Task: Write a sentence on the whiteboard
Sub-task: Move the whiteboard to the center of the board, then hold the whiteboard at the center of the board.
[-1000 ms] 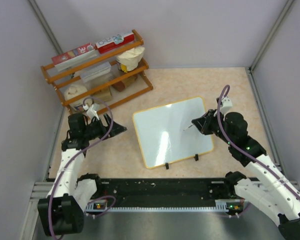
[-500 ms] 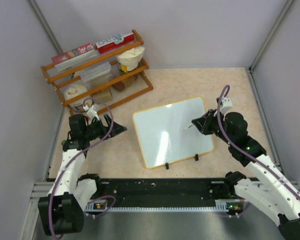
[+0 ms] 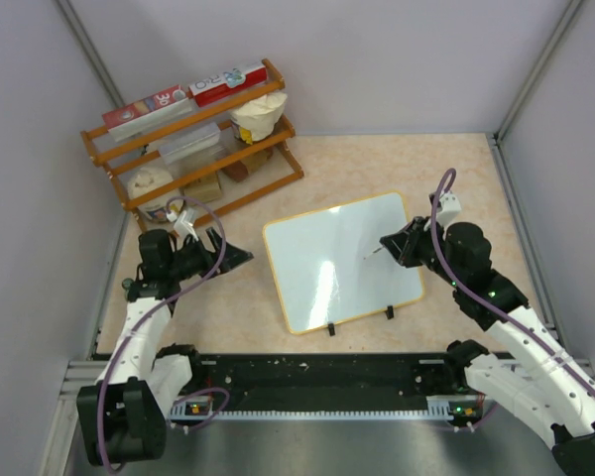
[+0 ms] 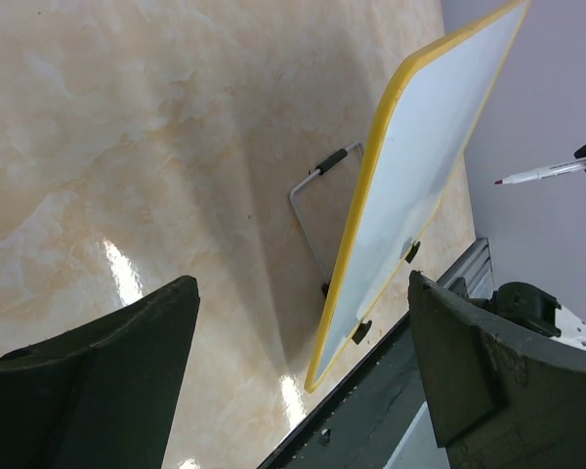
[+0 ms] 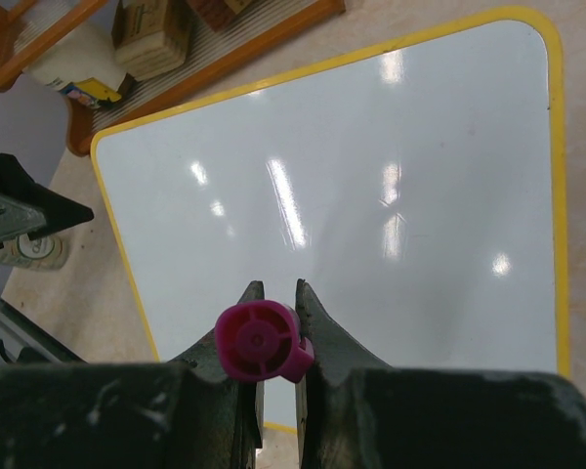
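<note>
White whiteboard with yellow rim; magenta-capped marker.

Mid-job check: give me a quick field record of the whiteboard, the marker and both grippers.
whiteboard: mid-table, propped tilted on a wire stand; no writing visible
marker: held in the right gripper, tip aimed at the whiteboard's right part; well clear of the surface
right gripper: shut on the marker
left gripper: open, empty, left of the whiteboard
task status: sentence not yet started
</note>
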Controlling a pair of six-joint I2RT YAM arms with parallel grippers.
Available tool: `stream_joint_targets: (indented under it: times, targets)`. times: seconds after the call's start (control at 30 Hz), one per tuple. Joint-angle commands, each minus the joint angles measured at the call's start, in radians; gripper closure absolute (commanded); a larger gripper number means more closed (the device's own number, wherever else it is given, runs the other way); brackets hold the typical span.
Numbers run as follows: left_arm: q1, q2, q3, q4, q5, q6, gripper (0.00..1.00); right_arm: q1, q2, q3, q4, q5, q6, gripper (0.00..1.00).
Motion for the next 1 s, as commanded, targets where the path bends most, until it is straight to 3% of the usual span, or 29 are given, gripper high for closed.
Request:
stream_joint_targets:
  times: [0.0, 0.17, 0.43, 0.6, 0.97]
  targets:
    - [-0.004, 0.015, -0.034, 0.123, 0.041, -0.038, 0.10, 0.011, 0.000, 0.007, 0.059, -0.012, -0.001, 1.00]
    - [-0.039, 0.052, -0.022, 0.190, 0.022, -0.040, 0.10, 0.012, 0.011, 0.005, 0.069, -0.031, 0.013, 1.00]
    - [-0.185, 0.159, 0.017, 0.277, -0.017, -0.041, 0.12, 0.011, 0.010, -0.002, 0.075, -0.031, 0.014, 1.00]
    - [-0.225, 0.255, 0.017, 0.412, 0.030, -0.073, 0.14, 0.012, -0.002, -0.015, 0.075, -0.037, 0.024, 1.00]
    - [-0.274, 0.371, 0.032, 0.549, 0.073, -0.049, 0.20, 0.011, 0.000, -0.015, 0.082, -0.035, 0.023, 1.00]
